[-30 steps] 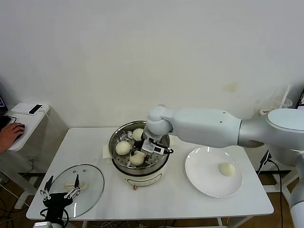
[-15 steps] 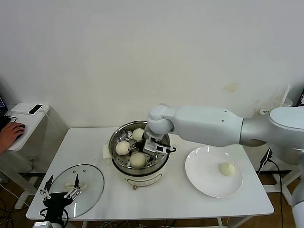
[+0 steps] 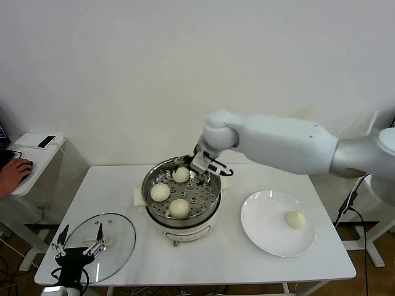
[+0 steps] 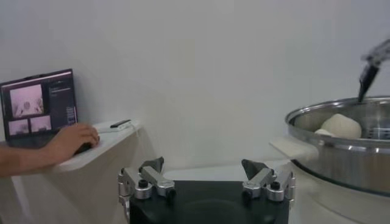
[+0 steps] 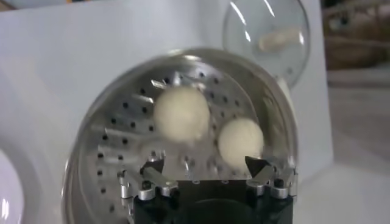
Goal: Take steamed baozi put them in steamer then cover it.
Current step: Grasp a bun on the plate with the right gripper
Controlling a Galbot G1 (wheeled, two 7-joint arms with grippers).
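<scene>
A: Head view first: my left gripper (image 3: 77, 250) is raised over the table's near-left corner, fingers spread, nothing in them, beside the glass cover (image 3: 102, 245) lying flat.

B: Further back?

A: Three baozi (image 3: 179, 208) in the steamer (image 3: 182, 192), one on the white plate (image 3: 277, 222). Right gripper (image 3: 196, 166) hangs over the steamer's far rim, jaws apart, empty.

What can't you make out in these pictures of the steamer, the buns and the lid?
- Right wrist view: third baozi in the steamer, hidden behind the right gripper.
- Left wrist view: cover, outside the picture; plate baozi too.
- Head view: left gripper, cut off at the bottom.
</scene>
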